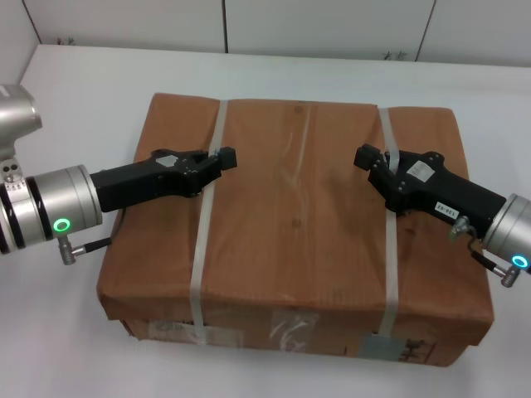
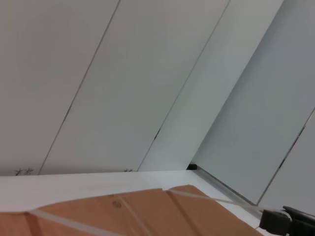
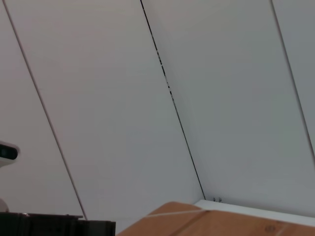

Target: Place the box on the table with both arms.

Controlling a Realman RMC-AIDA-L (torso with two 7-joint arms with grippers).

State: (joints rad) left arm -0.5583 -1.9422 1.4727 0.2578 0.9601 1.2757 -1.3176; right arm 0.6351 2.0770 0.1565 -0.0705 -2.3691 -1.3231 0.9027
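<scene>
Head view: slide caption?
Both black grippers, left and right, over strapped brown cardboard box on white table.

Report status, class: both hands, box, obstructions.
Left hand and right hand over the top of the large brown strapped cardboard box. Box rests on plain white table. Nothing obstructing.

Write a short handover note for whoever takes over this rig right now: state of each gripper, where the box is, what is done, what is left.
Left gripper: over the box top, at the left white strap.
Right gripper: over the top, by the right white strap.
Both grippers' jaws are shut.
Box: it appears to sit flat on the white table, labels facing the robot.
Done: box looks placed.
Left: probably pull both arms clear.
</scene>
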